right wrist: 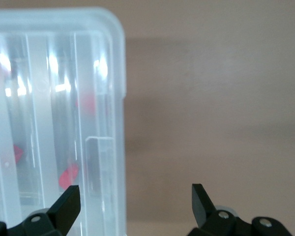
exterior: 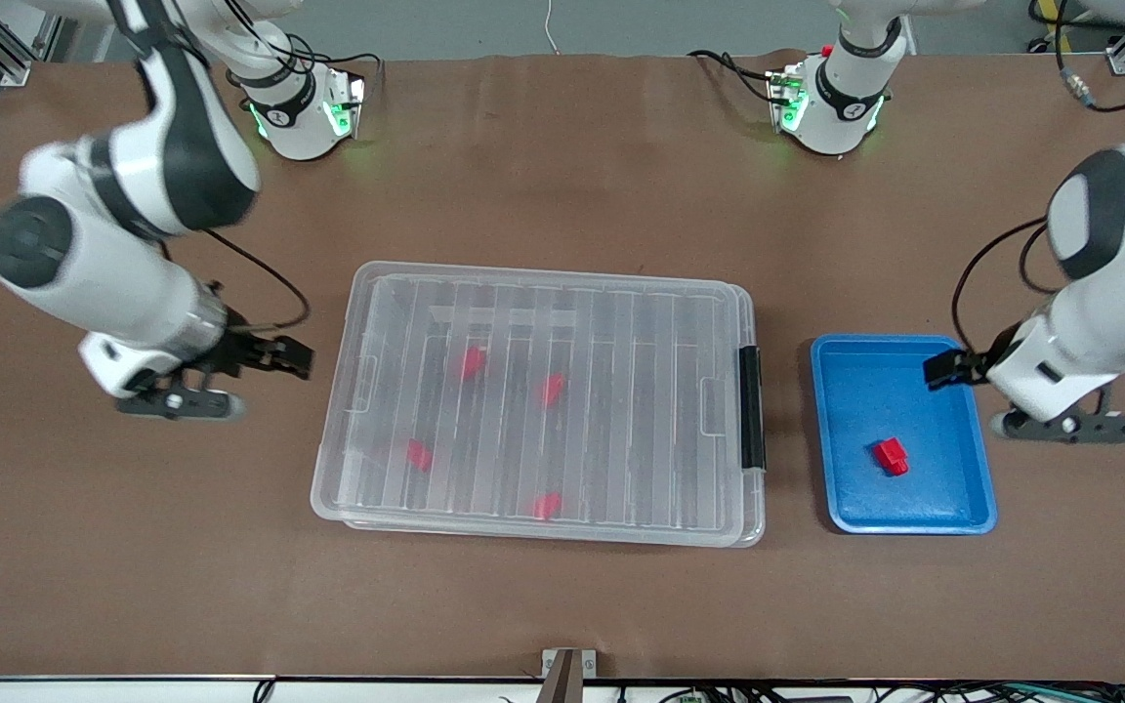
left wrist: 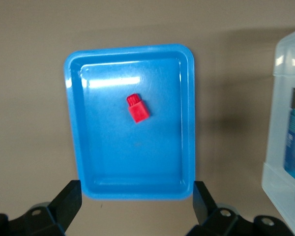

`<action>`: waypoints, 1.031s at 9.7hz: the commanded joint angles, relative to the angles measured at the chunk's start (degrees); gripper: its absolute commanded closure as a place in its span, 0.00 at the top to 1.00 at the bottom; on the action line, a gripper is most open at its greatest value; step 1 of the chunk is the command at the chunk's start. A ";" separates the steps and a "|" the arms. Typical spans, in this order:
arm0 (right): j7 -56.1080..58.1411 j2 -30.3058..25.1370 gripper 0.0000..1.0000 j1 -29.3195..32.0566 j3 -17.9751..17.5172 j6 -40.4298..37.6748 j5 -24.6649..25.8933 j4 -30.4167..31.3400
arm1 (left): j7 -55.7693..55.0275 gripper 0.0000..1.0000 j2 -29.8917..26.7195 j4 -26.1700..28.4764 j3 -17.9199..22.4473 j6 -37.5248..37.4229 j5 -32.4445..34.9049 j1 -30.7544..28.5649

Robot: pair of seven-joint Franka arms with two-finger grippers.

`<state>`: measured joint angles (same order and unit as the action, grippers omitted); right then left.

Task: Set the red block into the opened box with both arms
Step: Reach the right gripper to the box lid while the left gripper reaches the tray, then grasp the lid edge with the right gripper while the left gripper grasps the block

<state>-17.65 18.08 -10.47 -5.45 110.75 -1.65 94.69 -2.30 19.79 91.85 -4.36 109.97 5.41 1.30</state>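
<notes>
Nearest the front camera, the box (exterior: pixel 538 400) lies mid-bench with its ribbed lid on and black latch (exterior: pixel 751 407) facing the left arm's end; four red pieces (exterior: pixel 472 362) show through the lid. Over bare bench beside the box's unlatched end hangs the right end effector (exterior: pixel 274 356), fingers spread wide and empty. Past the latch sits a blue tray (exterior: pixel 973 513) holding the red block (exterior: pixel 891 456). Over the tray's edge hangs the left end effector (exterior: pixel 948 369), likewise wide and empty.
</notes>
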 commanded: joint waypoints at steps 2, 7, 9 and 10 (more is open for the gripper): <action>-1.33 4.15 1.00 -2.18 -0.18 2.36 4.19 0.49 | -2.08 1.00 8.74 2.54 -0.12 10.24 1.00 -2.44; -0.81 4.15 1.00 -1.40 -0.09 5.80 5.43 4.63 | -11.22 1.00 17.28 2.10 -0.03 16.49 1.27 -2.79; -0.98 3.89 1.00 0.53 0.09 2.90 8.40 4.63 | -11.59 0.99 19.22 2.01 -0.12 18.52 1.18 -4.02; -0.54 3.54 1.00 2.28 0.09 1.15 10.16 4.63 | -11.85 0.95 20.27 2.01 -0.03 19.83 1.00 -4.20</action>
<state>-17.86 23.16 -10.83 -4.75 113.67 5.54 98.02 -13.19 37.25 94.16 -4.30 127.63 5.61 -2.22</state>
